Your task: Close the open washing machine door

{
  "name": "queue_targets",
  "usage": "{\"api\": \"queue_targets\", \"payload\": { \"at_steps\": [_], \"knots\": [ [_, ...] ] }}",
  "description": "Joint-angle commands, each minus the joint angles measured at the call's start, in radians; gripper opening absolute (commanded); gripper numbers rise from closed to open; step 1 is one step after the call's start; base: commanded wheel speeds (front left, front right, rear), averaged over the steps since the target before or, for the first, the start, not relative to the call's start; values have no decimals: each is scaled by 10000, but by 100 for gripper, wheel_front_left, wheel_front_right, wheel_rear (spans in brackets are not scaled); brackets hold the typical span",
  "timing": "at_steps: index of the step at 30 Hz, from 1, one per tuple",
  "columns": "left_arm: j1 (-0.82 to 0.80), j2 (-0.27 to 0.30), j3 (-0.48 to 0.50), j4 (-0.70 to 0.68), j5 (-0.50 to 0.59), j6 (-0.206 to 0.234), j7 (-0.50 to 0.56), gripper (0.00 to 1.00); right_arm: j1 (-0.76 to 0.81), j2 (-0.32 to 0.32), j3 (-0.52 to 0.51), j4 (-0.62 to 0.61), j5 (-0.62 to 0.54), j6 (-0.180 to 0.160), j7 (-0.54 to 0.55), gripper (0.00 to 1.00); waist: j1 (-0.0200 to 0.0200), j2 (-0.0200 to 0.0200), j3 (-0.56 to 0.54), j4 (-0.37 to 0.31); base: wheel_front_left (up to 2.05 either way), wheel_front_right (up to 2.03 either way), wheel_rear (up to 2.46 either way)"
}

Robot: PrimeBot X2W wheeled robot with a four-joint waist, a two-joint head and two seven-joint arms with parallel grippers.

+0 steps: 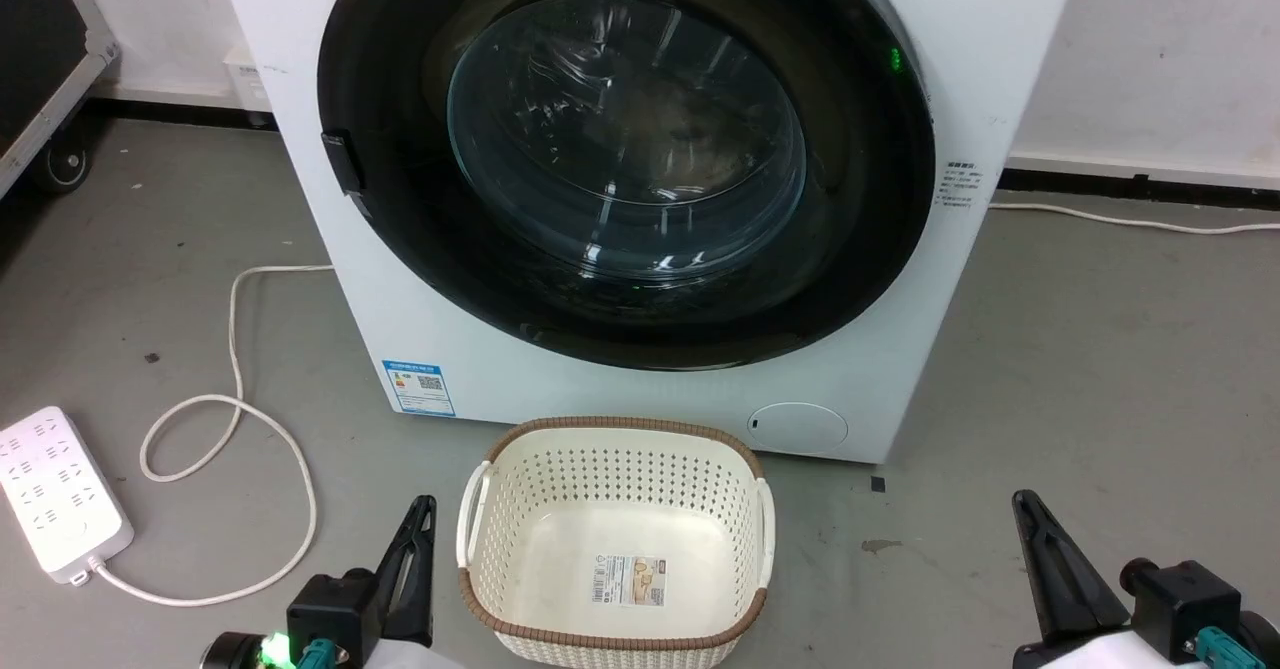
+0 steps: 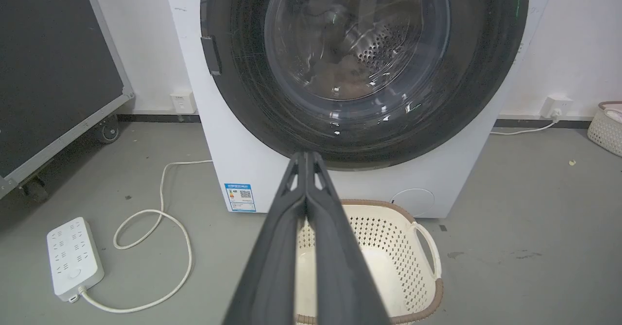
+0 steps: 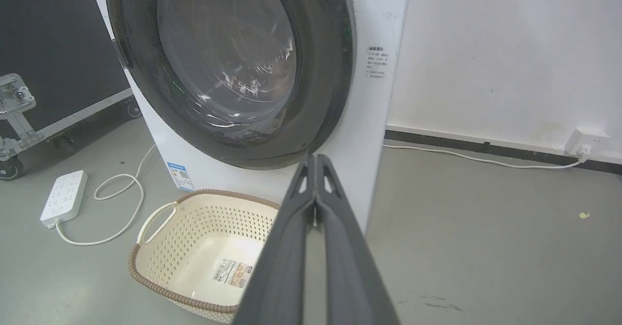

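The washing machine door [image 1: 625,139] is a big round pane with a wide glossy black frame and a bulging clear glass centre. It lies flat against the machine's white front [image 1: 300,179], with no gap that I can see. A small dark latch tab [image 1: 340,161] sits on its left rim. Both grippers hang low and well short of the door, touching nothing. My left gripper [image 1: 427,505] is shut and empty, left of the basket; its own view has the door [image 2: 357,38] ahead. My right gripper [image 1: 1018,501] is shut and empty at the lower right, facing the door [image 3: 228,58] from the right.
A cream perforated basket [image 1: 620,427] with a brown rim stands on the grey floor right before the machine, between my grippers. A white power strip [image 1: 55,494] and its looping cable [image 1: 235,409] lie to the left. A black wheeled case [image 2: 48,72] stands at the far left.
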Motion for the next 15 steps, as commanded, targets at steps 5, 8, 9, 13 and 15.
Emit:
{"api": "queue_targets", "payload": {
  "at_steps": [5,8,9,13,15],
  "knots": [
    [-172,-55,82,-103,110,36,138,0,-183,51,43,-117,-106,-3,143,0,0,0,14,-13,0,0,0],
    [-191,-60,109,-132,132,43,200,0,-208,55,59,-144,-131,-3,204,0,0,0,24,-23,0,0,0],
    [-198,-62,118,-142,139,45,220,0,-216,56,65,-153,-139,-4,225,0,0,0,27,-26,0,0,0],
    [-223,-69,154,-182,168,55,302,0,-249,61,87,-188,-173,-4,307,0,0,0,40,-38,0,0,0],
    [-249,-76,190,-222,197,65,385,0,-282,66,109,-224,-207,-4,390,0,0,0,53,-51,0,0,0]
  ]
}}
